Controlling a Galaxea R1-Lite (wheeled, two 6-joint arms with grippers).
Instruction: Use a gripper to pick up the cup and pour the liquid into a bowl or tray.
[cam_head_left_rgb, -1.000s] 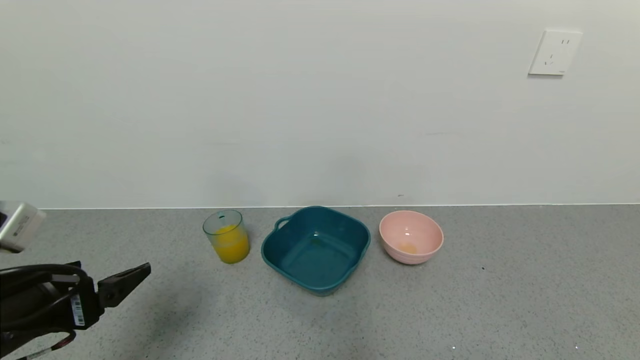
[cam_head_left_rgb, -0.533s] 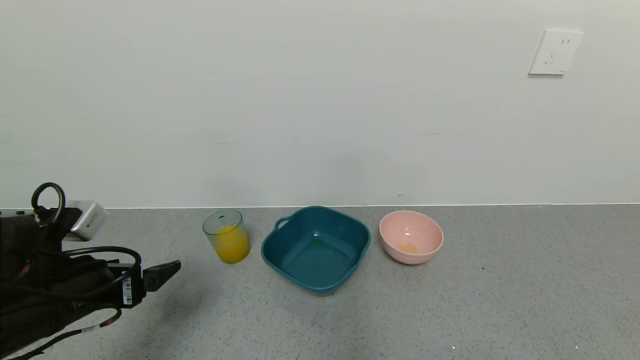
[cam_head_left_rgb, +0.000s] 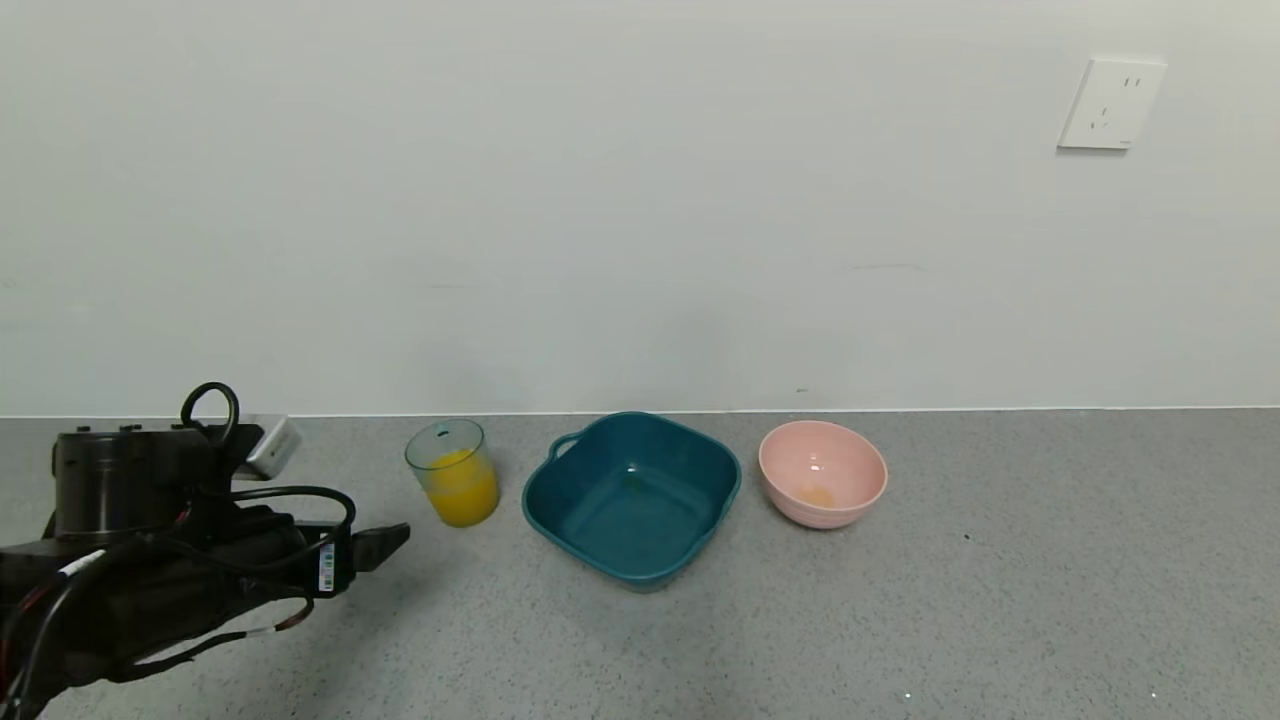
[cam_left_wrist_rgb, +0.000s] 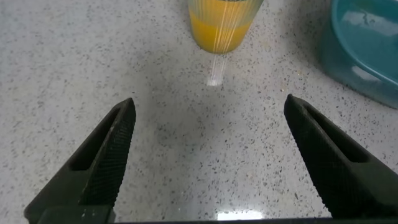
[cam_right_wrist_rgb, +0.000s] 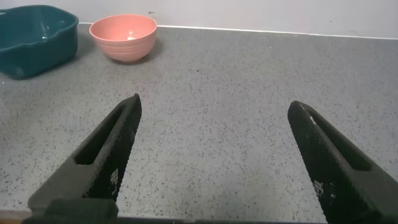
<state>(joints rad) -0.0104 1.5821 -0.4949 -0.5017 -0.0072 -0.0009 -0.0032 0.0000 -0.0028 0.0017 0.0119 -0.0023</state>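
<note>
Left of cup (cam_head_left_rgb: 453, 486) — left gripper (cam_left_wrist_rgb: 208, 134) spread wide, nothing held; basin (cam_head_left_rgb: 632, 495) beside cup.

Left hand (cam_head_left_rgb: 385, 545) near cup (cam_head_left_rgb: 455, 486)

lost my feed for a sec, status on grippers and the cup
Left gripper open, low over the counter, short of the cup. Right gripper open, parked away from the bowls. Cup upright, juice inside. Nothing in the way.
</note>
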